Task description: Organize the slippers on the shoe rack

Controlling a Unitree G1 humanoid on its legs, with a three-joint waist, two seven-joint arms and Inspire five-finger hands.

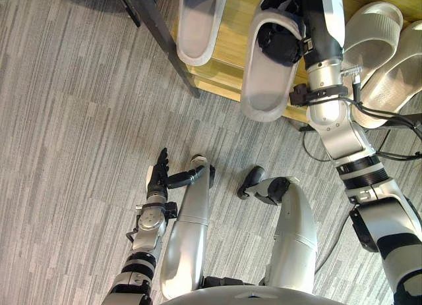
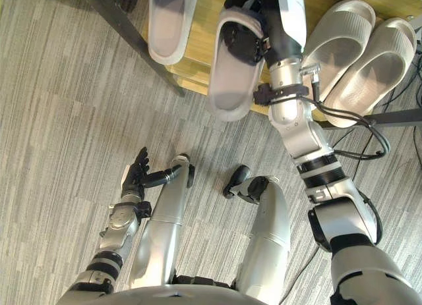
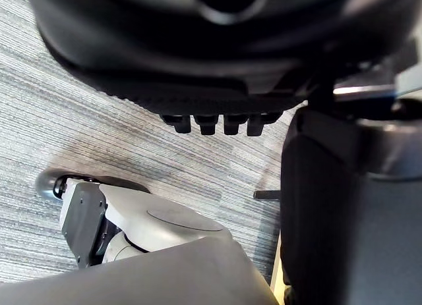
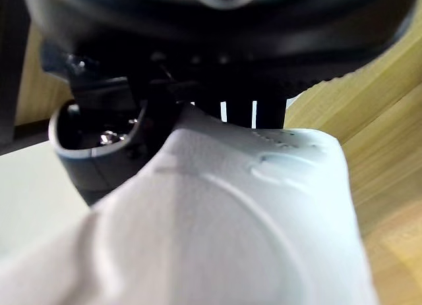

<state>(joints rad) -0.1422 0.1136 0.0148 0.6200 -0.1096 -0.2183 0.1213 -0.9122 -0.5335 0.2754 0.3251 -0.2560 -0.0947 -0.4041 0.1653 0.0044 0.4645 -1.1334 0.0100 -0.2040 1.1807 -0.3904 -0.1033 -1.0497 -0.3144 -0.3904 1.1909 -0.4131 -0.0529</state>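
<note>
Right hand [image 1: 282, 43] gripping slipper [image 1: 266, 87] by strap, placing it on rack [image 1: 231, 56] beside other slipper [image 1: 198, 28]. Heel overhanging edge, so likely needing push inward. Left hand [image 1: 158, 176] hanging low, fingers relaxed, idle.

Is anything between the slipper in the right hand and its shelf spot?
Nothing visible. The right hand holds the grey slipper over bare wooden shelf, between the other grey slipper and the beige pair.

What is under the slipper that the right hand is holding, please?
Under the front of the slipper lies the wooden shelf; the heel overhangs the carpet. The right hand hides its toe end.
</note>
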